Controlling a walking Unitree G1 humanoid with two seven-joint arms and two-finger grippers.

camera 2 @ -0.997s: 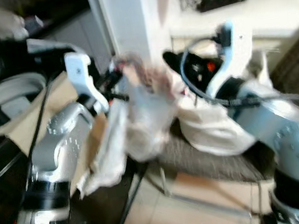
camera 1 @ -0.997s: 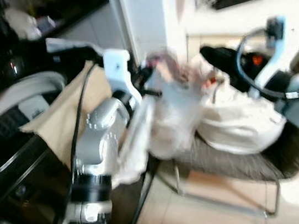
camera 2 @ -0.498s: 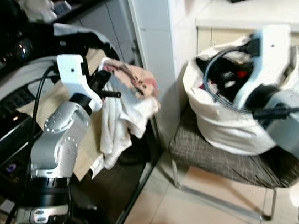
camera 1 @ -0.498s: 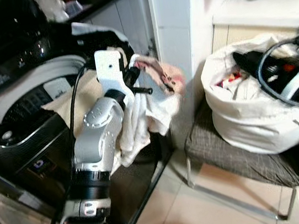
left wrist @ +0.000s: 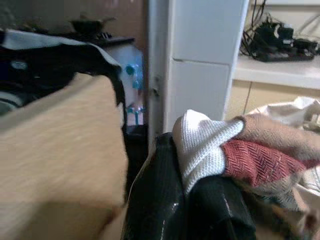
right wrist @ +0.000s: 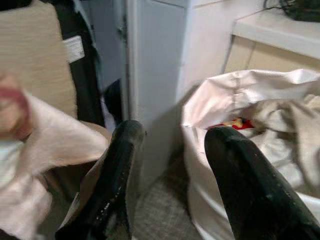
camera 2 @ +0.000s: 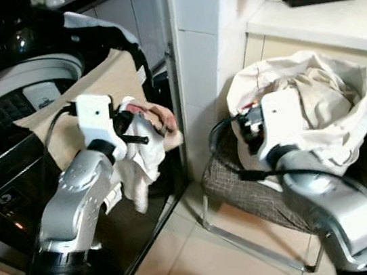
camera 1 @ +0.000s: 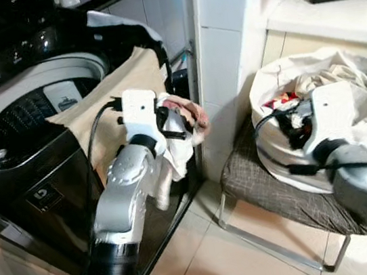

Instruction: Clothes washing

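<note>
My left gripper (left wrist: pixel 200 175) pinches a white and red cloth (camera 1: pixel 180 121), hanging beside the washer (camera 1: pixel 23 112) and its tan towel (camera 1: pixel 118 85). My right gripper (right wrist: pixel 172 175), 2 fingers spread wide and holding nothing, hovers by the laundry bag (camera 2: pixel 330 113) on the chair (camera 1: pixel 274 196).

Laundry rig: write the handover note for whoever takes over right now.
Left tool: shut on a white and red cloth bundle, held between the washing machine and the chair.
Right tool: open, holding nothing, beside the laundry bag.
Done: one bundle lifted out of the bag.
Left: drop it into the open drum, then fetch the rest from the bag on the chair.
</note>
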